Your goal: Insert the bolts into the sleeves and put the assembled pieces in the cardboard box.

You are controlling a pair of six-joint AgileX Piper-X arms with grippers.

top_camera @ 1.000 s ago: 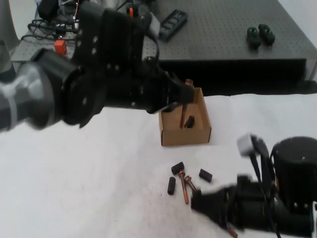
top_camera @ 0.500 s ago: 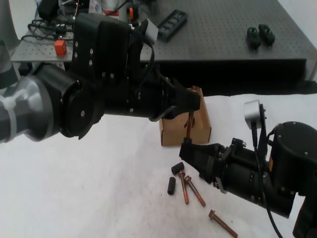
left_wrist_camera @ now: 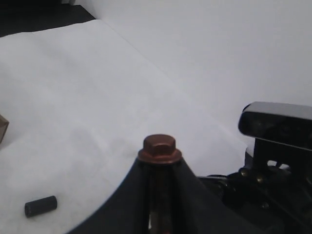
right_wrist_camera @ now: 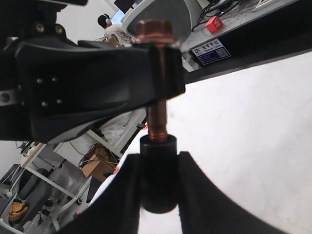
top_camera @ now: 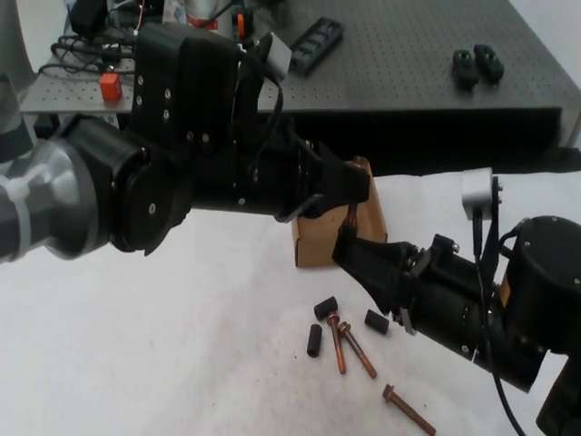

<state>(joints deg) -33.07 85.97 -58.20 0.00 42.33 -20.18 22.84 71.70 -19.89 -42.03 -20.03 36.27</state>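
My left pincer (top_camera: 356, 187) is clamped on a copper bolt (top_camera: 350, 218) just under its hex head, and the bolt hangs upright with the head on top. In my left wrist view the head (left_wrist_camera: 159, 147) rests on the two closed fingers (left_wrist_camera: 141, 195). My right pincer (top_camera: 349, 251) sits directly below it, gripping a black sleeve (right_wrist_camera: 158, 178) that stands on end between its fingers (right_wrist_camera: 195, 195). In my right wrist view the bolt's (right_wrist_camera: 157, 78) lower end meets the sleeve's top rim. I cannot tell how far in it goes.

From the high view, both pincers meet in front of the cardboard box (top_camera: 314, 247), over its near right part and raised off the white cloth (top_camera: 182, 345) the box stands on. The bolt and sleeve are outside the box, held in the air.

On the cloth on the near side of the box lie three loose sleeves (top_camera: 326, 307), two close together and a third a little to their right. Among them lie two loose bolts (top_camera: 338, 343) side by side and touching at the heads. A third bolt lies farther from the box, apart from the rest.
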